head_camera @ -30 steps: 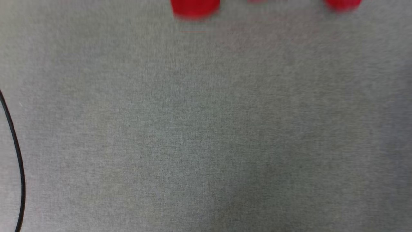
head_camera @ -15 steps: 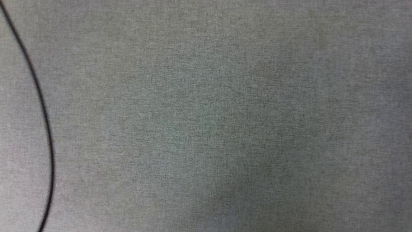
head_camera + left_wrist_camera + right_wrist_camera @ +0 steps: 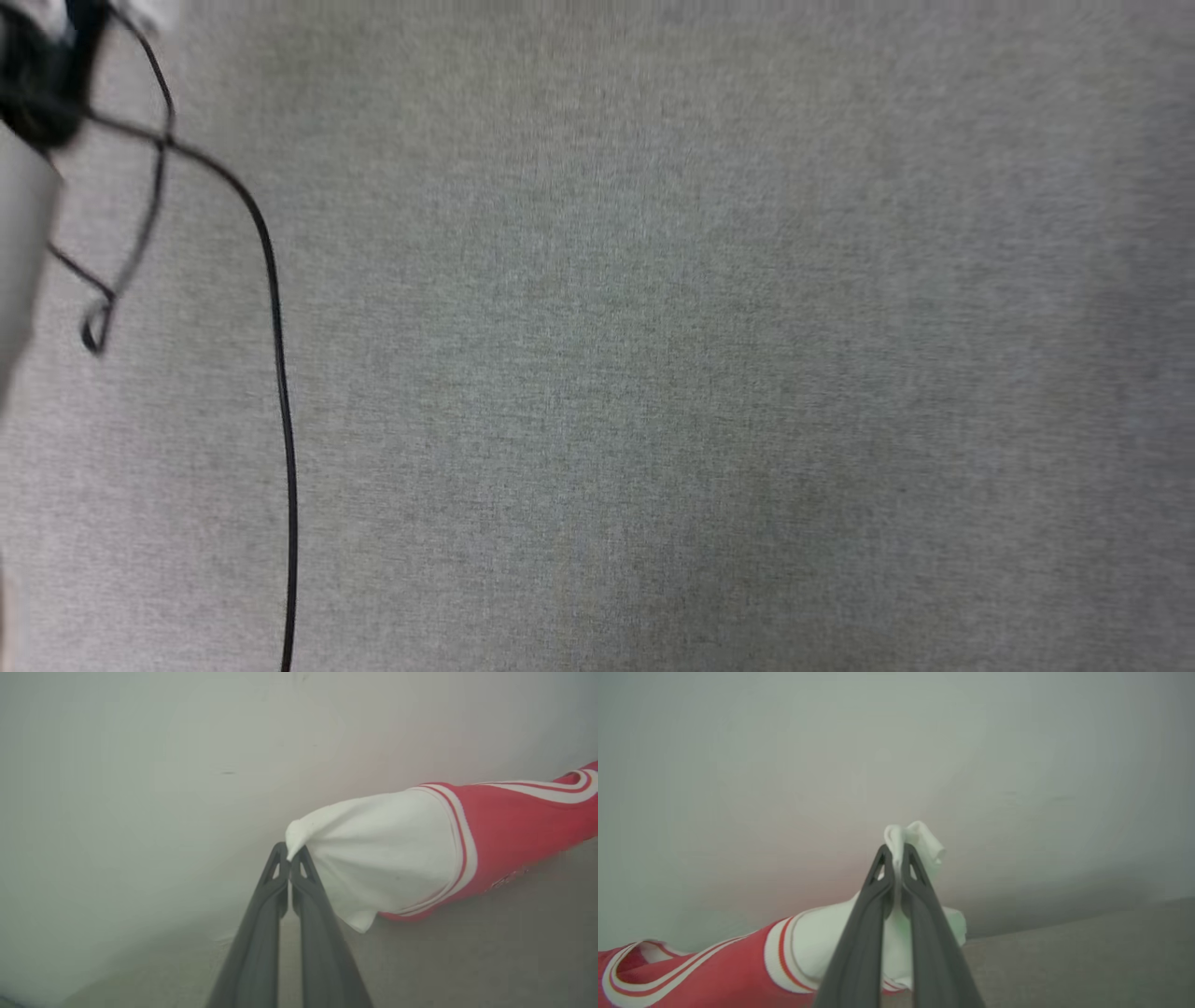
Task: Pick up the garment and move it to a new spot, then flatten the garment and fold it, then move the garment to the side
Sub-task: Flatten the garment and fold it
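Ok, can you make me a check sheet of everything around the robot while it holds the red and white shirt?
Surface: grey woven surface, flat.
Job's things: garment, red with white sleeves and striped trim, held by both sleeves.
Clutter: blurred dark thing at the head view's upper left; cannot tell what.
End effectors: left end effector shut on one sleeve tip; right end effector shut on the other sleeve.
Cables: black cable curving down the left side; thinner loop beside it.
Surroundings: pale wall behind.
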### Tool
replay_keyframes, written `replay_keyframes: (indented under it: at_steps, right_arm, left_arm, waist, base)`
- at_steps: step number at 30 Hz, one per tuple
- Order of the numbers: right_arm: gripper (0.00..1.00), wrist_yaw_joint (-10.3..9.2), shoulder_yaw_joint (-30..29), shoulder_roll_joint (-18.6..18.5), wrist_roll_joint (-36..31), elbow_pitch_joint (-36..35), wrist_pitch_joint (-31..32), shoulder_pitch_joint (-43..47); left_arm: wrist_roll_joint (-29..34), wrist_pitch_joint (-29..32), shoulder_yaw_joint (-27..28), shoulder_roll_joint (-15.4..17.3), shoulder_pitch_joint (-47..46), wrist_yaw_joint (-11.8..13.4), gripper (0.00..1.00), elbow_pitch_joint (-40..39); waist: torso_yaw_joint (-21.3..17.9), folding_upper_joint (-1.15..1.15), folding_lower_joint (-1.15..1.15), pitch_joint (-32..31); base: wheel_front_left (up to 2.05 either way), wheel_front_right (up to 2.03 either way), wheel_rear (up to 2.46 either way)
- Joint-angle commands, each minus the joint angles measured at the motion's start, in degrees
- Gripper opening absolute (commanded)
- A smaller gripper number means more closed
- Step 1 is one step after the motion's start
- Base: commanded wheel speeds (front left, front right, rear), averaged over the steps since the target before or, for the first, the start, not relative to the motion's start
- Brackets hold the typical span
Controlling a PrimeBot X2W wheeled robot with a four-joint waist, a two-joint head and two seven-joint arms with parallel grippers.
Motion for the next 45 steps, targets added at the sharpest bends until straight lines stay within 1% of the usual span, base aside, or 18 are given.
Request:
replay_keyframes:
  at_steps: [1, 5, 11, 15, 20, 27, 32, 38, 40, 42, 45]
  right_arm:
    - [0.00, -0.06, 1.13, -0.44, 1.24, 0.39, 0.31, 3.07]
    - [0.00, -0.06, 4.13, -1.45, 6.42, 0.51, 1.94, 11.67]
    - [0.00, -0.06, 8.05, -4.13, 15.00, -1.86, 5.17, 26.93]
    - [0.00, -0.07, 10.81, -6.14, 20.09, -4.89, 8.12, 37.08]
    - [0.00, -0.08, 12.03, -8.06, 25.38, -8.07, 10.98, 47.71]
    - [0.00, -0.08, 14.01, -9.73, 30.08, -12.95, 13.53, 59.12]
    - [0.00, -0.08, 14.28, -10.95, 31.25, -14.81, 15.70, 66.14]
    - [0.00, -0.08, 13.01, -11.46, 35.42, -19.57, 20.58, 73.55]
    - [0.00, -0.08, 12.71, -11.95, 36.25, -21.45, 22.95, 76.23]
    - [0.00, -0.08, 12.38, -12.28, 36.47, -22.28, 24.11, 77.59]
    - [0.00, -0.07, 11.34, -12.62, 36.83, -25.12, 27.56, 81.43]
  left_arm:
    - [-0.58, -0.46, -0.10, 0.26, 2.73, 0.05, 0.00, -0.30]
    - [-2.03, -0.72, -1.19, 0.22, 11.86, 0.05, 0.00, -1.74]
    - [-4.59, -0.92, -2.37, 0.70, 26.15, 0.04, 0.00, -4.26]
    - [-6.26, -0.96, -2.97, 0.81, 35.30, 0.61, 0.00, -6.21]
    - [-7.83, -0.88, -4.21, 1.54, 44.91, 1.70, 0.00, -8.24]
    - [-9.18, -0.13, -5.96, 1.51, 53.93, 3.42, 0.00, -10.97]
    - [-10.01, 0.90, -7.16, 2.13, 59.25, 5.07, 0.00, -13.76]
    - [-10.94, 1.31, -7.62, 4.05, 64.85, 7.08, 0.00, -18.45]
    - [-11.24, 1.71, -8.04, 5.05, 66.75, 7.03, 0.00, -20.55]
    - [-11.42, 1.72, -8.04, 5.69, 67.55, 7.32, 0.00, -21.63]
    - [-12.08, 2.41, -8.49, 7.17, 70.58, 7.91, 0.00, -24.28]
  waist:
    - [-0.77, 0.00, 0.00, -3.35]
    - [-1.13, 0.00, 0.00, -8.10]
    - [-1.11, 0.00, 0.00, -15.39]
    - [-0.92, 0.00, 0.00, -19.25]
    - [-0.90, 0.00, 0.00, -23.17]
    - [-0.40, 0.00, 0.00, -28.22]
    - [-0.32, 0.00, 0.00, -32.23]
    - [0.16, 0.00, 0.00, -34.85]
    - [0.32, 0.00, 0.00, -35.26]
    - [0.47, 0.00, 0.00, -35.43]
    - [0.69, 0.00, 0.00, -35.75]
  base:
    - [0.00, 0.00, 0.00]
    - [0.00, 0.00, 0.00]
    - [0.00, 0.00, 0.00]
    - [0.00, 0.00, 0.00]
    - [0.00, 0.00, 0.00]
    - [0.00, 0.00, 0.00]
    - [0.00, 0.00, 0.00]
    - [0.00, 0.00, 0.00]
    - [0.00, 0.00, 0.00]
    - [0.00, 0.00, 0.00]
    - [0.00, 0.00, 0.00]
